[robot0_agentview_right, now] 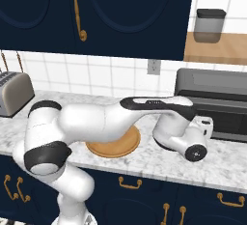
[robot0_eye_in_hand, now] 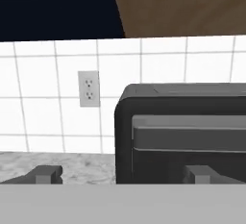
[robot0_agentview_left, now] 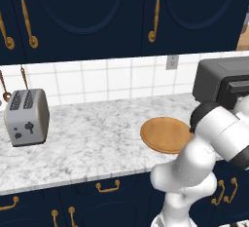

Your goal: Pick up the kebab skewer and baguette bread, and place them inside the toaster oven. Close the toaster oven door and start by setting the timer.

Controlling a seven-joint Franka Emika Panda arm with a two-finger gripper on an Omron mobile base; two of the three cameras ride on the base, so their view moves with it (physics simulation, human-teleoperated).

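while the gripper (robot0_eye_in_hand: 125,174) was held fully open with nothing between its fingertips, the toaster oven (robot0_eye_in_hand: 182,131) was seen straight ahead and slightly to its right on the counter (robot0_eye_in_hand: 72,163), the door handle (robot0_eye_in_hand: 190,135) running level across the line of approach.

A dark grey boxy toaster oven (robot0_eye_in_hand: 180,131) stands upright on the marble counter (robot0_agentview_left: 87,138) against the tiled wall, its door (robot0_eye_in_hand: 190,153) shut, grey handle bar across.
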